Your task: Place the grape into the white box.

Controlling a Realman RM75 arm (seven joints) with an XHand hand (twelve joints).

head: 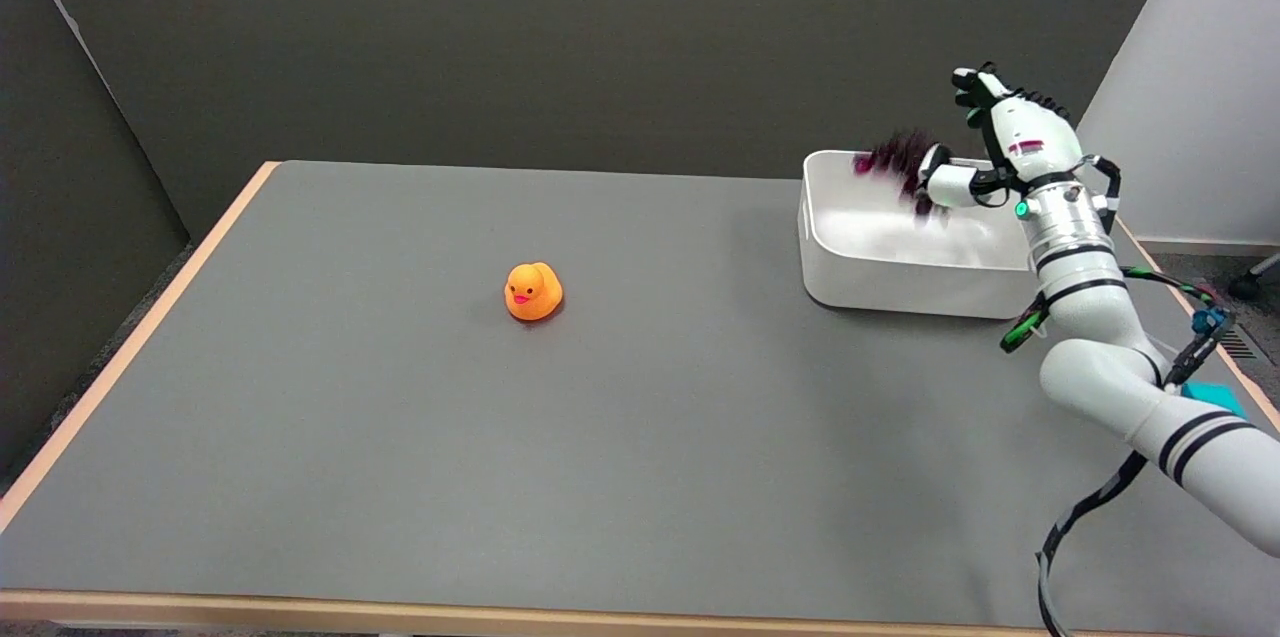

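right hand [985,142]: above the white box [880,267], fingers spread, no clear grip | grapes [893,160]: blurred, at the box's far rim, just beside the thumb | duck [533,292]: mid-table [400,467]

Robot hand over the white box, grape bunch at its fingers.

The robot hand [1005,142] is raised above the white box [880,272] at the worktop's [500,457] far right. A blurred dark purple grape [893,160] bunch sits by its fingers, over the box's far rim; contact cannot be determined. An orange toy duck [533,292] stands mid-worktop, well apart.
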